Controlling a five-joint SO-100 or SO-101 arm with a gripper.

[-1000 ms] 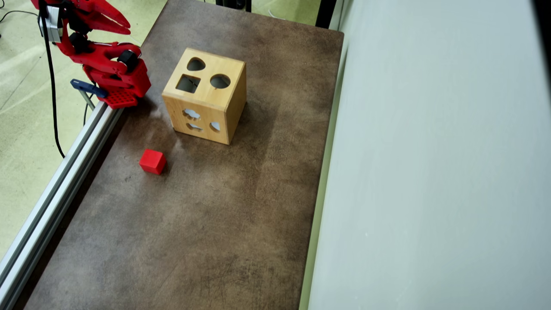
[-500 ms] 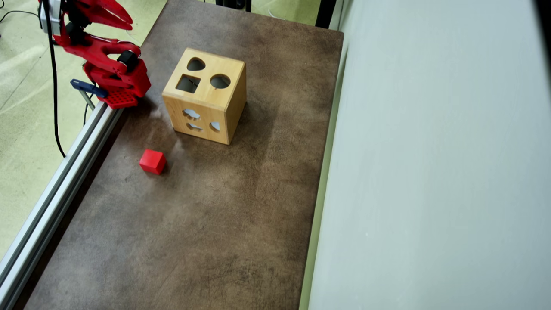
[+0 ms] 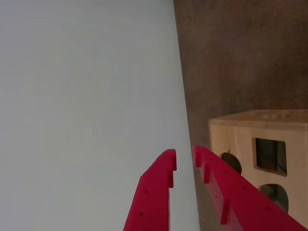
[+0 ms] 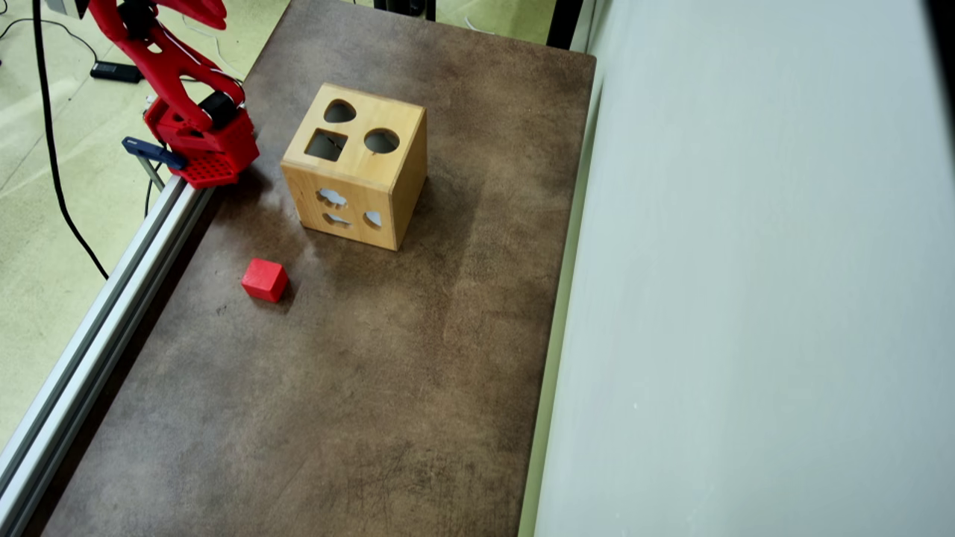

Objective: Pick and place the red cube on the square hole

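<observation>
Overhead view: the red cube (image 4: 264,280) sits on the brown table (image 4: 388,373), free of any contact, near the aluminium rail (image 4: 104,321) that runs along the table's left edge. It lies below and to the left of the wooden shape-sorter box (image 4: 357,165), well apart from it. The box stands upright near the far end of the table. Its top face carries 3 dark cutouts: the square hole (image 4: 326,145) at the left, a round hole (image 4: 381,140) to its right, and a heart-like hole (image 4: 339,112) above them. The box's front face has 3 smaller pale cutouts.

The red arm's base (image 4: 205,145) is fixed at the rail, just beside a blue clamp (image 4: 153,153), to the left of the box. The arm rises toward the upper left corner, where only part of the hand (image 4: 200,9) shows at the picture's top edge. A black cable (image 4: 52,171) trails over the pale green floor (image 4: 45,246) left of the rail.

In the wrist view, the hand (image 3: 184,158) enters from the bottom, its 2 red fingers (image 3: 159,192) set a narrow gap apart at the tips, with nothing between them. Behind them lie a pale grey surface (image 3: 86,96) on the left and the table on the right, with the box at the lower right, its square hole (image 3: 269,155) facing the camera. The cube is not in this view.
</observation>
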